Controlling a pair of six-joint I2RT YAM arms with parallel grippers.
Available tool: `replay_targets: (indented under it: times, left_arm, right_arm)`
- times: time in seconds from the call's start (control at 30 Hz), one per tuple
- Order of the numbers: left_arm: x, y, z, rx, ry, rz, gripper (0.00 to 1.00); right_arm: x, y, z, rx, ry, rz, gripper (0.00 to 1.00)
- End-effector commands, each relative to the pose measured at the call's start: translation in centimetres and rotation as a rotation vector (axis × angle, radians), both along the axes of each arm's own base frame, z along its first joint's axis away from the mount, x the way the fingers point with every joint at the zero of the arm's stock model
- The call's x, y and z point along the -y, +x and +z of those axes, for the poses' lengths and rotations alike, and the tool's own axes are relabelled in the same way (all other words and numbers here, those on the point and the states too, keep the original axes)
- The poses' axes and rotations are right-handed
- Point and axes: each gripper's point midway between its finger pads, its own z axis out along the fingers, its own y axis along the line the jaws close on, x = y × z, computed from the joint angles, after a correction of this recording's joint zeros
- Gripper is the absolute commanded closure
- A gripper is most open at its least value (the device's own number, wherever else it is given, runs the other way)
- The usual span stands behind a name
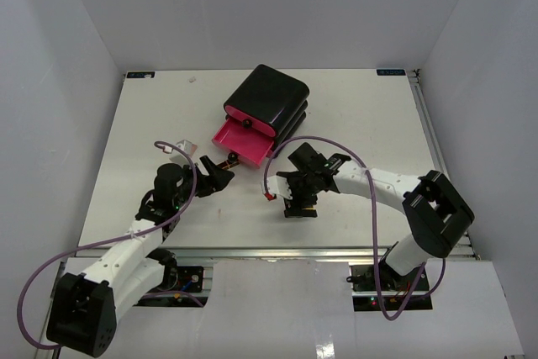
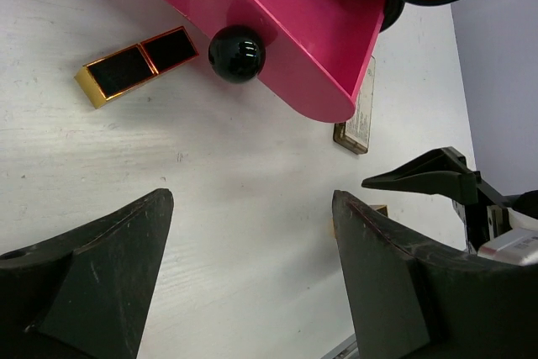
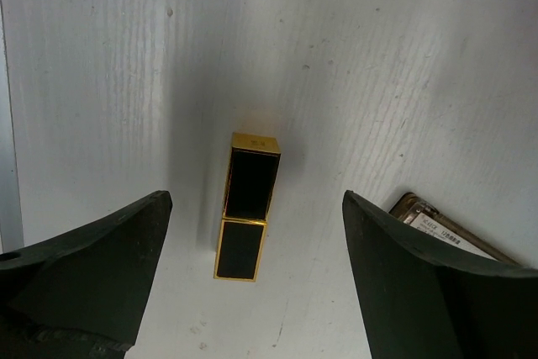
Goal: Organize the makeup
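The right tool (image 3: 256,202) hangs spread wide over the white table (image 3: 378,56), pinching nothing. Between its fingers lies a black-and-gold square lipstick tube (image 3: 246,218), lengthwise along the gap. It looks light, rigid and glossy, so likely slippery; closing on its two long flat sides near the cap seam seems safest. Just outside one finger peeks a flat beige-metallic palette (image 3: 441,233). The left tool (image 2: 252,208), spread and empty, faces a second black-and-gold lipstick tube (image 2: 139,65) ahead, just beside the pink plastic drawer (image 2: 286,14) with its round black knob (image 2: 237,54).

Left end effector (image 1: 224,174) near open pink drawer (image 1: 244,142)
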Motion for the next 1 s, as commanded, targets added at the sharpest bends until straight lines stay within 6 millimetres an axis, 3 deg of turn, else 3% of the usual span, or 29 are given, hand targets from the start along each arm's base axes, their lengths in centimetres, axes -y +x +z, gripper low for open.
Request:
replay_targets:
  times: [0.0,0.23,0.47,0.6,0.73,0.87,0.97]
  left_arm:
    - [-0.4,0.2,0.4,0.034,-0.004,0.028,0.13]
    - [-0.9,0.1,0.4,0.050,0.002,0.056,0.13]
    - [-1.0,0.1,0.1,0.043,0.008,0.057,0.13]
    - [-1.0,0.1,0.1,0.047,0.016,0.056,0.13]
    - [-0.7,0.1,-0.6,0.025,0.033,0.042,0.15]
    - [-0.5,0.1,-1.1,0.008,0.048,0.030,0.16]
    - [-0.5,0.2,-1.3,0.004,0.059,0.031,0.16]
  right_arm:
    - [-0.3,0.1,-0.8,0.003,-0.009,-0.035,0.15]
    - [-0.5,0.1,-1.3,-0.006,-0.037,-0.058,0.37]
    - [-0.2,0.0,-2.0,-0.019,-0.076,-0.061,0.48]
    - [-0.6,0.1,-1.3,-0.019,-0.063,-0.052,0.59]
    - [-1.8,0.4,1.3,-0.006,-0.008,-0.013,0.71]
    - [-3.9,0.5,5.8,0.009,0.089,0.053,0.81]
    - [-6.1,1.3,10.0,0.038,0.177,0.092,0.82]
